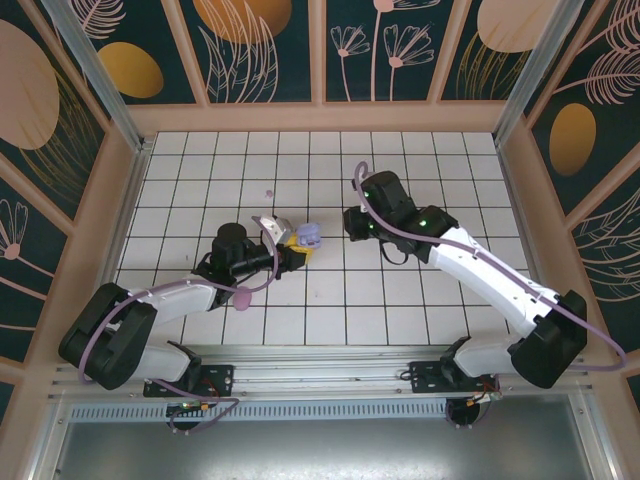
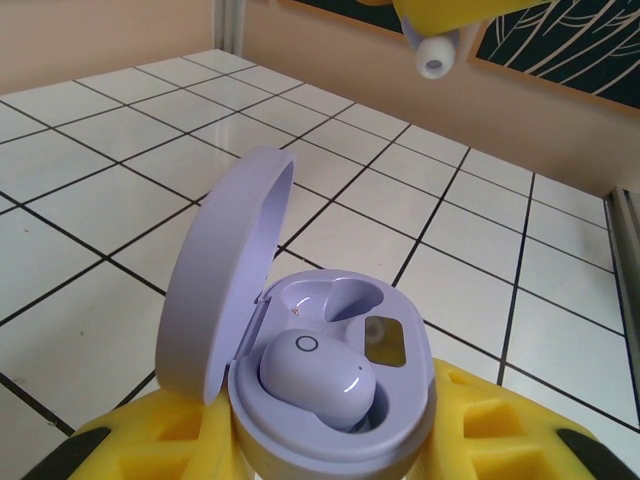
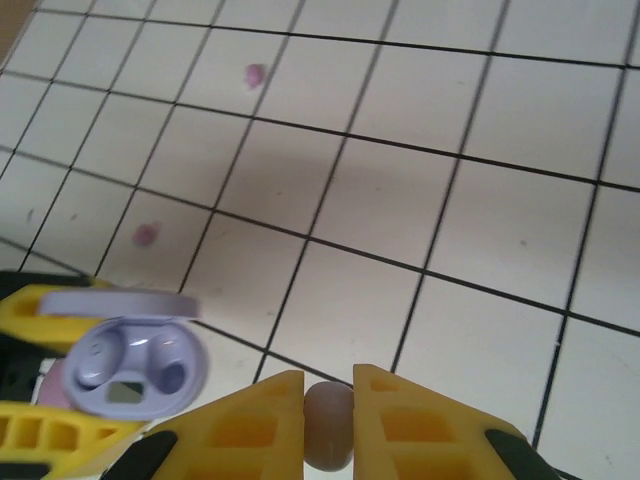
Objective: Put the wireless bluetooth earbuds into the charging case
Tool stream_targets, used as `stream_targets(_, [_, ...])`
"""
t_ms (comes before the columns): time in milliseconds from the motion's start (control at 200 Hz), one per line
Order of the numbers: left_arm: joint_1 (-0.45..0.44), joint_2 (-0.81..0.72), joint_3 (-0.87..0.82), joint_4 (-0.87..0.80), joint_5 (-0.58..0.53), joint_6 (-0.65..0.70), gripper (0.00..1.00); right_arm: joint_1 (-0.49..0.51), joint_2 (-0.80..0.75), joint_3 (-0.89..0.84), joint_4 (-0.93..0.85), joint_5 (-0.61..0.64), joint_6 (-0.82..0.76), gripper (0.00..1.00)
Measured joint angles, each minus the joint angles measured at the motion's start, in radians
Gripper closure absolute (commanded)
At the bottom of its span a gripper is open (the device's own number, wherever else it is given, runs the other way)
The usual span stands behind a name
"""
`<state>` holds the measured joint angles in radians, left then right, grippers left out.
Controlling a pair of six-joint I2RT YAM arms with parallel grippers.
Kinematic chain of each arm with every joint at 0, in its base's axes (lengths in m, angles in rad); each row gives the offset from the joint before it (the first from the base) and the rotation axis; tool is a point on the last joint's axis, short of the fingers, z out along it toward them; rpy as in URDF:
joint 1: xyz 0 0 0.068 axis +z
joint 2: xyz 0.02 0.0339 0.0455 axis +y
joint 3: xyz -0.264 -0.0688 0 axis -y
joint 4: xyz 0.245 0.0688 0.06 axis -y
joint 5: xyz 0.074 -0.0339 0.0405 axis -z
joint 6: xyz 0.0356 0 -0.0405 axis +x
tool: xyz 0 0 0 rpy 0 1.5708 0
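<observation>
Your right gripper (image 3: 328,388) is clenched on 1 pale lavender bud, the held earbud (image 3: 328,428), pinched between its 2 yellow fingers (image 3: 260,420). It hangs over the white tiled floor (image 3: 480,200), close to the charging case but not touching it. In the left wrist view, the held earbud's pale tip pokes from a yellow finger at the top edge, above the case.

Your left gripper (image 2: 330,445) grasps the lavender charging case (image 2: 220,300) from both sides, low on its body. The lid (image 2: 215,260) stands open, hinged up on the left of that view. 1 lavender bud, the seated earbud (image 2: 320,385), rests in the near socket. The far socket (image 2: 335,298) is empty.

2 small pink spots lie on the tiles beyond the case, well apart from both grippers: 1 farther off (image 3: 256,73) and 1 nearer (image 3: 146,234).

From above, the 2 grippers face each other at mid-floor, the case between them. A pink rounded object (image 1: 243,297) lies beside the left arm (image 1: 170,300).
</observation>
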<state>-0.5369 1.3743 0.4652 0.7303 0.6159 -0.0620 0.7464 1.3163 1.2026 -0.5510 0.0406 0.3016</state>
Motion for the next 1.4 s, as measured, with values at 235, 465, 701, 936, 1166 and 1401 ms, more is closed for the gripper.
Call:
stream_targets(235, [0.000, -0.010, 0.000, -0.002, 0.013, -0.003, 1.00, 0.065, 0.035, 0.030, 0.003, -0.069, -0.058, 0.85])
stream_targets(465, [0.000, -0.020, 0.000, -0.002, 0.032, -0.003, 1.00, 0.095, 0.086, 0.045, 0.004, -0.114, -0.118, 0.85])
stream_targets(701, [0.000, -0.028, 0.000, -0.002, 0.050, -0.003, 1.00, 0.116, 0.121, 0.052, 0.003, -0.117, -0.172, 0.84])
stream_targets(936, [0.000, -0.028, 0.000, -0.002, 0.069, -0.003, 1.00, 0.129, 0.139, 0.069, -0.002, -0.071, -0.218, 0.84])
stream_targets(1166, [0.000, -0.028, 0.000, -0.002, 0.083, -0.005, 1.00, 0.151, 0.174, 0.094, -0.030, -0.007, -0.264, 0.84])
stream_targets(1401, [0.000, -0.028, 0.000, -0.009, 0.083, -0.010, 1.00, 0.166, 0.190, 0.118, -0.062, 0.023, -0.296, 0.82])
